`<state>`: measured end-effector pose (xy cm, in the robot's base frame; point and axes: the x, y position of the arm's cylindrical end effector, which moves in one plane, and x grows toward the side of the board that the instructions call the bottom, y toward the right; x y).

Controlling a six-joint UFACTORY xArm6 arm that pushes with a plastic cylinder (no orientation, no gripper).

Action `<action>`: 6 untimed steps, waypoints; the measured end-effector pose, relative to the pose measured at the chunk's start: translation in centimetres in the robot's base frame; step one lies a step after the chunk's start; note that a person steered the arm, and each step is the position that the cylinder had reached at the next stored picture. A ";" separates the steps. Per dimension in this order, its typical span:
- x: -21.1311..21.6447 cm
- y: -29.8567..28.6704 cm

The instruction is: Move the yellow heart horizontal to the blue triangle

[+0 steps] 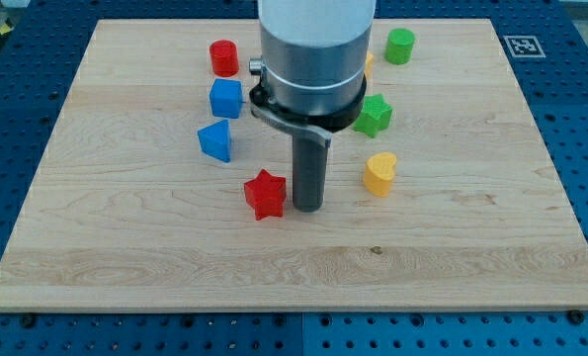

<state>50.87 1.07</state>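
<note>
pale wood board (471,247); red star (265,194), blue triangle (215,140), yellow heart (379,173), green star (375,116), dark tip (307,207)

You see my tip (308,207) resting on the desk (452,257), just beside the red star (265,194), which lies at its left in the view. The yellow heart (379,173) sits near the tip toward the view's right, apart from it. The blue triangle (215,140) lies up and left of the tip, with the blue cube (226,98) above that.
</note>
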 end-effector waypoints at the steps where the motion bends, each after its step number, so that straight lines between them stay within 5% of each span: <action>1: -1.5 0.2; 6: 0.2 7.5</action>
<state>51.05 8.56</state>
